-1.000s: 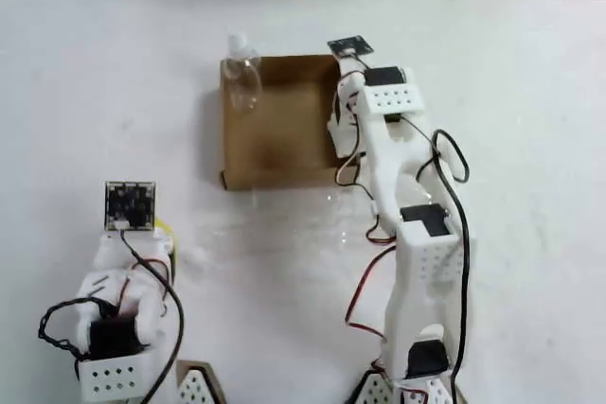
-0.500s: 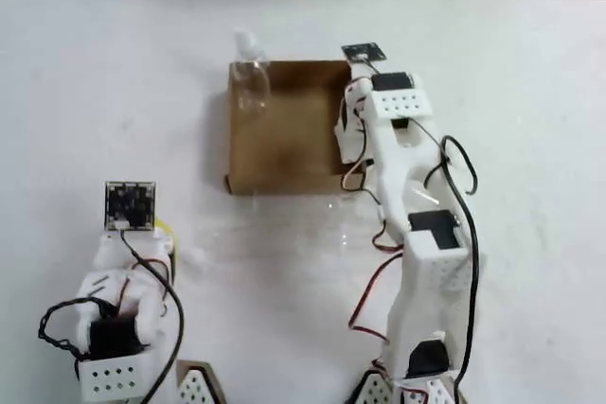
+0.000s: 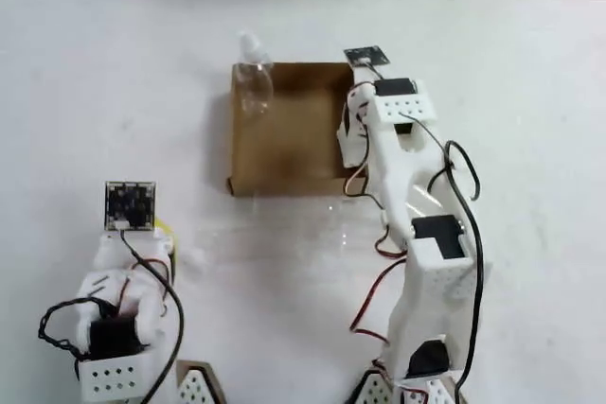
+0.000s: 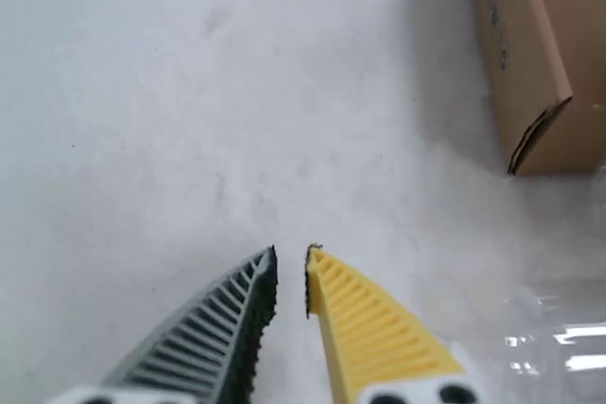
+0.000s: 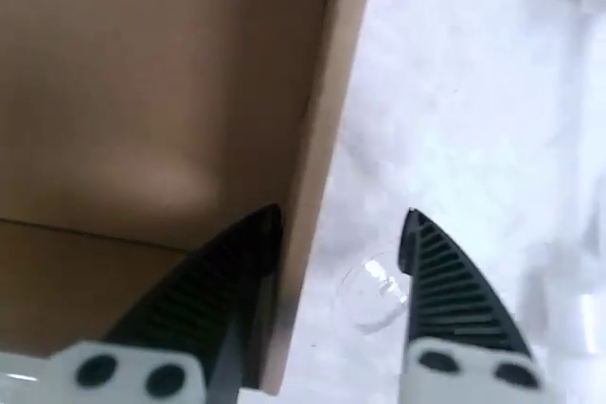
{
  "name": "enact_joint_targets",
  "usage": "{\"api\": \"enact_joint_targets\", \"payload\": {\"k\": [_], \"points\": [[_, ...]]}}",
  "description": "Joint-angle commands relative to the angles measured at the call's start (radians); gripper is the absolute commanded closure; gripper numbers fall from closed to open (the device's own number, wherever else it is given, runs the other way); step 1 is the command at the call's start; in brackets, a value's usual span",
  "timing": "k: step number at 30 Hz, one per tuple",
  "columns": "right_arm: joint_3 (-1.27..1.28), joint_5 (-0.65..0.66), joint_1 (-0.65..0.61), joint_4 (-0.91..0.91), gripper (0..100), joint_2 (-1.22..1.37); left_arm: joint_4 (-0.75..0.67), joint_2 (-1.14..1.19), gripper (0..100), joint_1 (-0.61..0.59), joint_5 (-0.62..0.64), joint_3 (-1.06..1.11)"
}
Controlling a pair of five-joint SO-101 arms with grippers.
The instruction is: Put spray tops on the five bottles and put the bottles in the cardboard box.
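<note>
Box-handling seems the step in hand. The right gripper (image 5: 336,234) is spread wide astride the wall of the cardboard box (image 3: 284,153) on the right arm's side, with one finger inside the box and the other outside, pinching nothing. One bottle (image 3: 253,87), already wearing its spray top, leans at the box's far corner on the opposite side. A clear piece (image 5: 374,292), too faint to identify, lies just outside the straddled wall. The left gripper (image 4: 291,254) hangs well short of the box's near corner, its tips almost pressed together on nothing. I judge that the next move calls for freeing that wall and fetching an uncapped bottle.
</note>
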Motion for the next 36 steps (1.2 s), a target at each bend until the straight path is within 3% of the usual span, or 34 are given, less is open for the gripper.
{"api": "enact_joint_targets", "payload": {"k": [1,20,23,28,36], "points": [[-0.028,0.002,0.004,-0.005,78.0,-0.081,-0.018,-0.018,92,0.010,-0.009,-0.002],[-0.522,0.014,0.030,0.440,78.3,-0.084,-0.018,-0.018,92,0.010,-0.009,-0.002],[-0.494,0.063,0.058,0.440,80.5,-0.108,-0.018,-0.018,92,0.010,-0.009,-0.002],[-0.390,0.080,0.110,0.440,98.1,-0.217,-0.018,-0.018,92,0.010,-0.009,-0.002],[0.000,0.187,0.171,0.427,98.1,-0.476,-0.018,-0.018,92,0.010,-0.009,-0.002]]}}
